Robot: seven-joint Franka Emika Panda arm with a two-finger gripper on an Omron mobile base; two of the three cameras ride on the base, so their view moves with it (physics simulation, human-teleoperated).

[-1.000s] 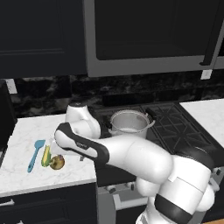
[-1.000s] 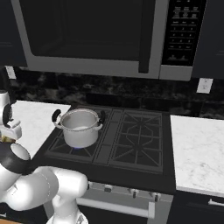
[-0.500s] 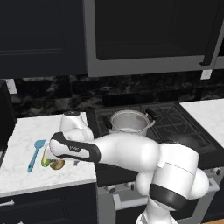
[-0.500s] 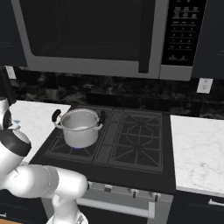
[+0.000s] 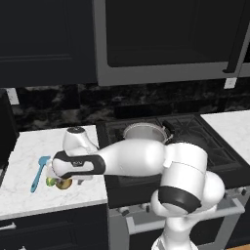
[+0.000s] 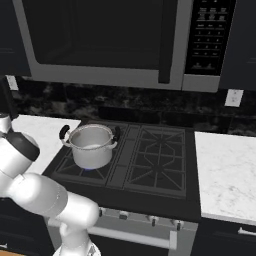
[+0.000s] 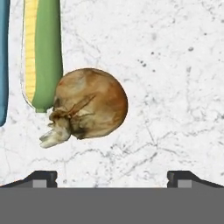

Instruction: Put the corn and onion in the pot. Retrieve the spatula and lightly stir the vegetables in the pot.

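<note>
In the hand view the golden-brown onion (image 7: 89, 104) lies on the white marble counter just above and left of my gripper (image 7: 113, 178). The gripper is open, its fingertips (image 7: 43, 177) wide apart and touching nothing. The corn (image 7: 41, 52), yellow kernels in green husk, lies against the onion's upper left. The teal spatula (image 7: 3, 61) runs along the left edge beside the corn. In the left base view the onion (image 5: 62, 183) and corn (image 5: 50, 182) sit partly under my lowered hand, the spatula clear to its left. The steel pot (image 6: 92, 145) stands on the stove's front left burner.
The black stove (image 6: 150, 160) lies right of the marble counter (image 5: 29, 146). A microwave (image 6: 115, 40) and dark cabinets hang overhead. The counter's front edge runs close to the onion. More counter (image 6: 225, 170) lies right of the stove.
My arm has swung down and left over the counter, bringing the hand low above the onion and corn. Pot, spatula and vegetables have stayed where they were.
</note>
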